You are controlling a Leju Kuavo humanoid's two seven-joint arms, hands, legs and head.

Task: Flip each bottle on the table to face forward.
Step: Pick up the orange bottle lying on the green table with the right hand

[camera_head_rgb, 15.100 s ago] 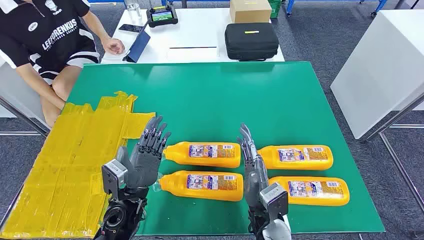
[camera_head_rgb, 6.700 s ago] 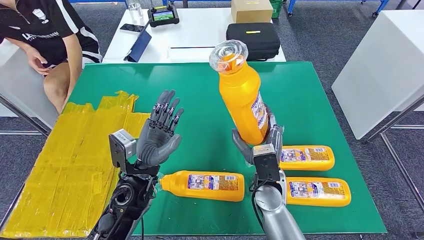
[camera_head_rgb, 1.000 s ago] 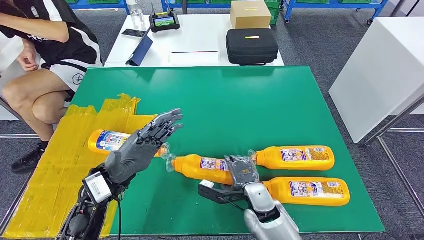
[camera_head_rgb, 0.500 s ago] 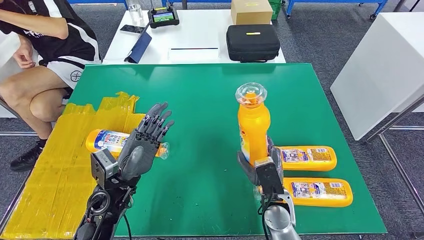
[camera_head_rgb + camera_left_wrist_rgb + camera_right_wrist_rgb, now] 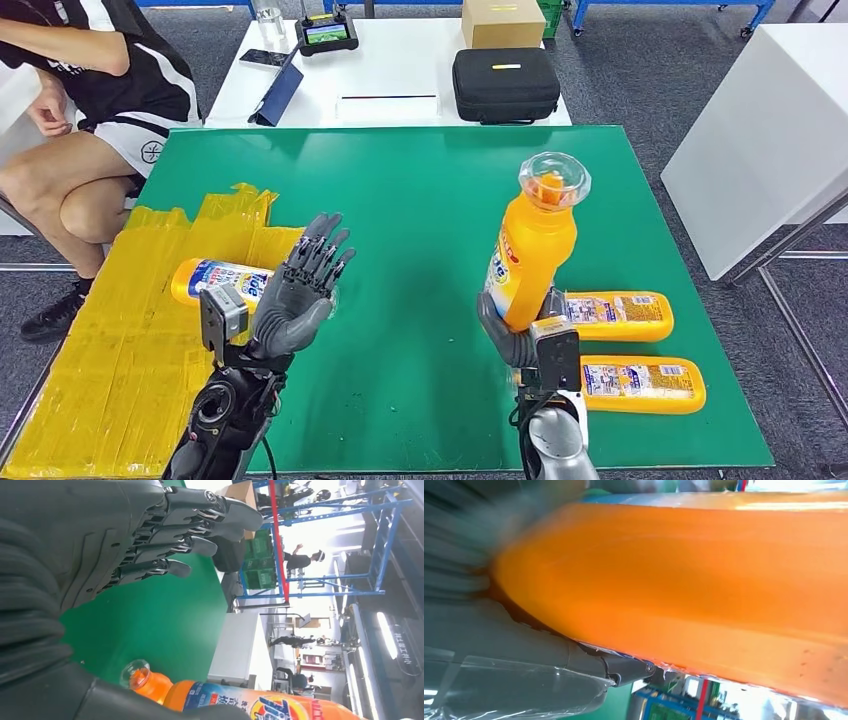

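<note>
While the head view shows the right hand [image 5: 530, 335] gripping a raised orange bottle [image 5: 532, 255] by its base, cap uppermost and tilted toward the table's right edge, the right wrist view gives only a blurred orange flank [image 5: 684, 590] pressed against the grey fingers [image 5: 514, 675]. Label partly visible on the raised bottle's left side in the head view; clear cap, orange body.

Left hand [image 5: 300, 290] held up above the table, fingers spread, holding nothing. The left wrist view shows its fingers [image 5: 200, 525] apart over green table [image 5: 150, 625], plus the raised bottle [image 5: 240, 702] with a blue-and-white label face and a lying bottle's clear cap. In the head view another bottle [image 5: 222, 283] lies on the yellow taped patch [image 5: 130, 360] near the table's left edge, partly behind the left hand.

Two more bottles lie near the right front corner, the farther one [image 5: 615, 315] and the nearer one [image 5: 640, 385], each with a small-print label up.
</note>
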